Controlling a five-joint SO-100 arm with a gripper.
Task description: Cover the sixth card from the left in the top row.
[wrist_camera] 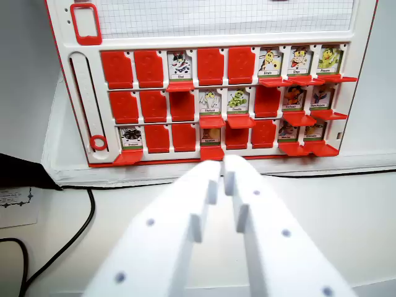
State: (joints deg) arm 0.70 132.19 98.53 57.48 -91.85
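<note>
My hand [224, 170] hangs high over the white worktop [346, 210], its two white fingers nearly together with only a thin gap, and holds nothing. It stands well short of the red-and-white game board [86, 93].

Top row, read from the wrist view's left: two red covers, an open card, two red covers, then three open cards. The sixth card [268, 62] shows a yellow figure, with its red flap [272, 81] lying flat beneath it. That flap is the target and is not yet raised.

To do the step well, I judge I should go toward the board and to the wrist view's right, get a fingertip under the flap's front edge and tip it upward, clear of the seventh card [300, 60].

No containers are in view; the board's pockets hold cards only.
</note>
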